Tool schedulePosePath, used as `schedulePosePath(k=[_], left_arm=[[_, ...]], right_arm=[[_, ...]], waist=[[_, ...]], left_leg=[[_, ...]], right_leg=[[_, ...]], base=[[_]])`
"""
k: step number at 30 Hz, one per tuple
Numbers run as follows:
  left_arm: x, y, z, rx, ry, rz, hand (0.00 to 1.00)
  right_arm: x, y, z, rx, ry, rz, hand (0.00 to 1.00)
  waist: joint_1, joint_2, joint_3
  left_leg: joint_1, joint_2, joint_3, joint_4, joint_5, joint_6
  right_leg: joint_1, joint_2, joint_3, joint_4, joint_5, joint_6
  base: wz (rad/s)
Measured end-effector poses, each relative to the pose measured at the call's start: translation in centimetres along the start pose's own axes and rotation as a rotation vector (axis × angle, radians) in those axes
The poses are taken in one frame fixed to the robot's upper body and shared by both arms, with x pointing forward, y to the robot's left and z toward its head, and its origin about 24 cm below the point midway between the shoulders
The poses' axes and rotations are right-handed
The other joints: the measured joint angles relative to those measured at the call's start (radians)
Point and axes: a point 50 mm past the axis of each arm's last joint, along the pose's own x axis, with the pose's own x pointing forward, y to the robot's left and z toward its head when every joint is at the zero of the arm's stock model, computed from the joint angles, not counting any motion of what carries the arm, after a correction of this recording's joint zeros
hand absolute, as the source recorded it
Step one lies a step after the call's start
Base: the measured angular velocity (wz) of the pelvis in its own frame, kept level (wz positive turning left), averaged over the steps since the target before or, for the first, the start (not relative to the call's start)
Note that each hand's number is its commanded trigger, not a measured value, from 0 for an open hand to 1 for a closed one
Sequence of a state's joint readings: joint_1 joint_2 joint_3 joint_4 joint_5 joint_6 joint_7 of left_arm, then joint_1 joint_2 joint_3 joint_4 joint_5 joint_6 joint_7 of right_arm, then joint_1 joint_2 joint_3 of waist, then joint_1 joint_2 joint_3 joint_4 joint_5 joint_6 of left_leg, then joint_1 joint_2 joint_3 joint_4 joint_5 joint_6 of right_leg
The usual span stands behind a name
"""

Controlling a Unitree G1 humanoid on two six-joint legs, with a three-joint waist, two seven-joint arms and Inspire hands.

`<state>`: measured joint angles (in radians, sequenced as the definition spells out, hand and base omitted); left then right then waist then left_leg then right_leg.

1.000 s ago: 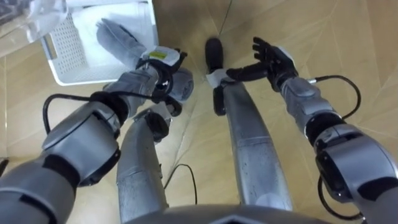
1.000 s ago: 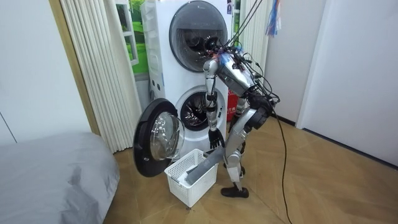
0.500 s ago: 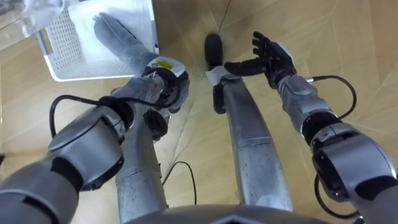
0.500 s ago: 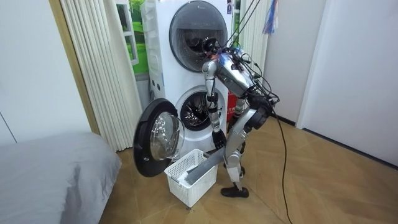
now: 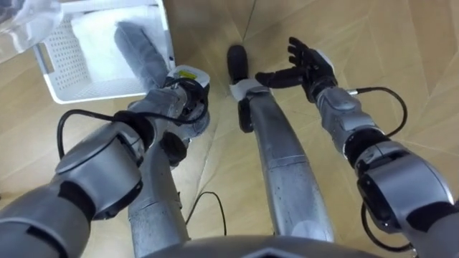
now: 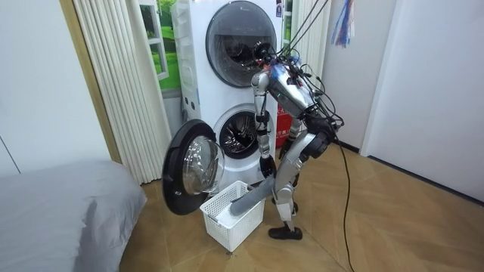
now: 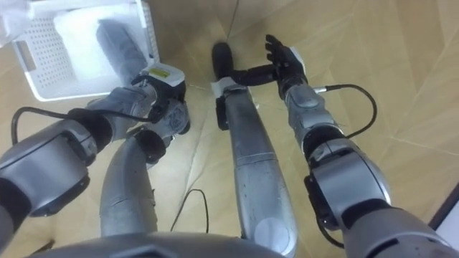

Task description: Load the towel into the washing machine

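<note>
A grey towel [image 5: 138, 49] lies in the white basket [image 5: 63, 84] and hangs out over its near rim; in the room view the towel [image 6: 251, 201] slopes from the basket [image 6: 227, 217] toward my legs. I stand bent forward beside the basket. My left hand [image 5: 185, 87] hangs right at the towel's near end, back upward, its fingers hidden beneath it. My right hand [image 5: 307, 60] is held out over the wooden floor, fingers spread and empty. The washing machine [image 6: 240, 134] stands behind the basket, its round door [image 6: 192, 166] swung wide.
A second drum [image 6: 240, 34] sits stacked above the lower one. A grey bed [image 6: 60, 211] fills the room view's left, with a pale curtain [image 6: 121, 83] behind it. The door's glass [image 5: 25, 18] reaches over the basket's far corner. Wooden floor stretches to my right.
The head view has shifted a little. My left hand has come closer over the towel's near end and turned back-upward. The right hand stays spread.
</note>
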<state>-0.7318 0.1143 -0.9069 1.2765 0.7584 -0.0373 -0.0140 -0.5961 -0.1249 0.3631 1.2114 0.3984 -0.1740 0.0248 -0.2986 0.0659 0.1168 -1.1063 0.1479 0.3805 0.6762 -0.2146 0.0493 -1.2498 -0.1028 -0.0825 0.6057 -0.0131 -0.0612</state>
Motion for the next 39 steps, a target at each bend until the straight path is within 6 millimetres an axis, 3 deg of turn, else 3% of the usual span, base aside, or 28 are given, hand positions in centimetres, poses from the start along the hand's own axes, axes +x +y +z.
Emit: schedulePosePath(k=[12, 19, 22, 25, 27, 29, 30, 32, 35, 39], left_arm=[[-0.1, -0.7, 0.1, -0.024, -0.03, 0.042, 1.0], [-0.6, -2.2, 0.1, -0.391, -0.039, 0.206, 1.0], [-1.0, -2.4, -0.8, -0.59, -0.005, 0.321, 1.0], [-1.6, -2.6, -2.1, -0.768, 0.043, 0.445, 1.0], [-2.0, -2.4, -2.7, -0.87, 0.061, 0.509, 1.0], [-2.5, -1.7, -3.1, -0.962, 0.048, 0.591, 1.0], [-2.6, -1.6, -3.1, -0.987, 0.042, 0.607, 1.0], [-2.8, -1.4, -2.4, -1.106, 0.017, 0.643, 1.0], [-2.8, -1.5, -1.5, -1.266, -0.004, 0.639, 1.0], [-2.8, -1.4, -0.2, -1.503, -0.09, 0.571, 1.0]], right_arm=[[-0.6, -0.1, -2.0, 0.042, 0.051, -0.025, 0.0], [-2.3, -0.1, -6.1, 0.024, 0.137, -0.046, 0.0], [-3.1, -0.5, -7.6, 0.035, 0.165, -0.072, 0.0], [-4.0, -0.9, -9.0, 0.036, 0.187, -0.097, 0.0], [-4.4, -1.3, -9.6, 0.022, 0.206, -0.112, 0.0], [-4.5, -1.8, -9.7, -0.013, 0.206, -0.117, 0.0], [-4.5, -1.8, -9.7, -0.019, 0.203, -0.117, 0.0], [-4.5, -2.0, -9.6, -0.036, 0.199, -0.119, 0.0], [-4.4, -1.7, -9.4, -0.075, 0.195, -0.098, 0.0], [-4.0, -1.2, -8.9, -0.104, 0.176, -0.066, 0.0]], waist=[[0.0, 0.0, -0.0001], [0.006, -0.005, -0.0028], [0.032, -0.008, -0.0055], [0.055, -0.007, -0.0101], [0.073, -0.004, -0.0154], [0.109, -0.004, -0.0207], [0.115, -0.003, -0.0243], [0.145, 0.005, -0.0415], [0.179, 0.006, -0.0438], [0.199, 0.005, -0.0469]], left_leg=[[0.053, 0.0, -0.005, 0.002, -0.003, 0.003], [0.218, 0.001, -0.011, -0.006, -0.031, -0.004], [0.3, 0.001, -0.011, -0.03, -0.032, -0.007], [0.371, -0.002, -0.012, -0.067, -0.026, -0.012], [0.403, -0.006, -0.013, -0.079, -0.025, -0.014], [0.438, -0.017, -0.025, -0.102, -0.015, -0.011], [0.446, -0.02, -0.03, -0.11, -0.012, -0.012], [0.476, -0.025, -0.034, -0.132, -0.004, -0.009], [0.52, -0.028, -0.044, -0.153, -0.004, -0.009], [0.532, -0.042, -0.064, -0.168, 0.001, -0.008]], right_leg=[[0.055, -0.005, -0.009, 0.003, 0.008, -0.008], [0.224, -0.001, -0.01, -0.006, -0.021, 0.008], [0.309, 0.003, -0.015, -0.04, -0.017, 0.01], [0.383, 0.001, -0.026, -0.075, -0.018, 0.018], [0.42, 0.002, -0.033, -0.088, -0.015, 0.013], [0.459, 0.0, -0.043, -0.099, -0.014, 0.013], [0.469, 0.0, -0.045, -0.107, -0.013, 0.015], [0.505, -0.003, -0.058, -0.127, -0.01, 0.019], [0.552, -0.004, -0.066, -0.143, -0.014, 0.027], [0.572, -0.019, -0.082, -0.146, -0.023, 0.033]], base=[[0.0], [-0.05], [-0.07], [-0.02], [0.03], [0.13], [0.17], [0.15], [0.08], [0.17]])
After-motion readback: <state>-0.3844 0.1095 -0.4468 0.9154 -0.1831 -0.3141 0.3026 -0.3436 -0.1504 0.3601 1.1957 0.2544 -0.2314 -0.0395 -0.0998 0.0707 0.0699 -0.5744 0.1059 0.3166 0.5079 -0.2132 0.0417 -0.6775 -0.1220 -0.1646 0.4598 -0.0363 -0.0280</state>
